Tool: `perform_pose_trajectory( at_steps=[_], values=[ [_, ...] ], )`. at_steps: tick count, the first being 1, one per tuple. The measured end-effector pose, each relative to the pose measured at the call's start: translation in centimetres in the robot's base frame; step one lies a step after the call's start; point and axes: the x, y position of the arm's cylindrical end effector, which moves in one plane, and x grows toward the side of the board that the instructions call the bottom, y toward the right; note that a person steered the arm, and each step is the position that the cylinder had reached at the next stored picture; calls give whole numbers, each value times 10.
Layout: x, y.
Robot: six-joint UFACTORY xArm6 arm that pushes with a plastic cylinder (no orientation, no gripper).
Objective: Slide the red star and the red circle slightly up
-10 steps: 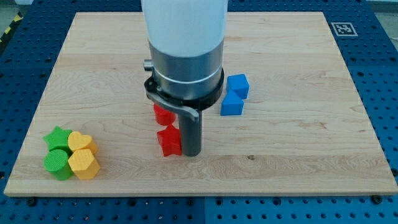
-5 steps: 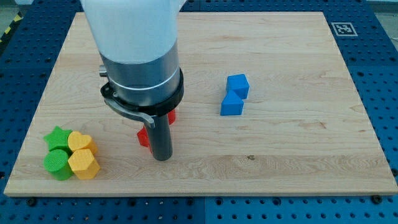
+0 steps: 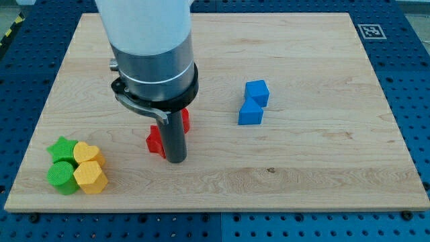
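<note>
My tip [image 3: 176, 160] rests on the wooden board [image 3: 322, 175] at the lower middle-left. A red star [image 3: 156, 142] lies just left of the rod and touches it; the rod hides most of it. A second red block [image 3: 185, 119], the red circle by its position, peeks out on the rod's right side, a little higher; the arm body hides most of it, so its shape is unclear.
Two blue blocks [image 3: 256, 93] [image 3: 250, 113] sit together right of centre. At the lower left a green star [image 3: 61, 148], a green cylinder [image 3: 62, 176] and two yellow blocks [image 3: 87, 154] [image 3: 90, 177] form a tight cluster. A marker tag [image 3: 371, 30] is at the top right corner.
Over the second my tip moved left from beside the red star, which shifted left with it. In the last half second the arm shifted slightly; the red blocks show a bit more.
</note>
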Motion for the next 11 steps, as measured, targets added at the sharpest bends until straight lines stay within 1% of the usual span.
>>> perform_pose_trajectory(
  at_steps=[1, 2, 3, 4, 5, 7, 8, 9, 10, 11],
  values=[
    [8, 0],
    [39, 0],
    [39, -2],
    [28, -35],
    [4, -47],
    [-25, -42],
    [-25, -6],
    [-26, 1],
    [-36, -14],
    [-62, -26]
  ],
)
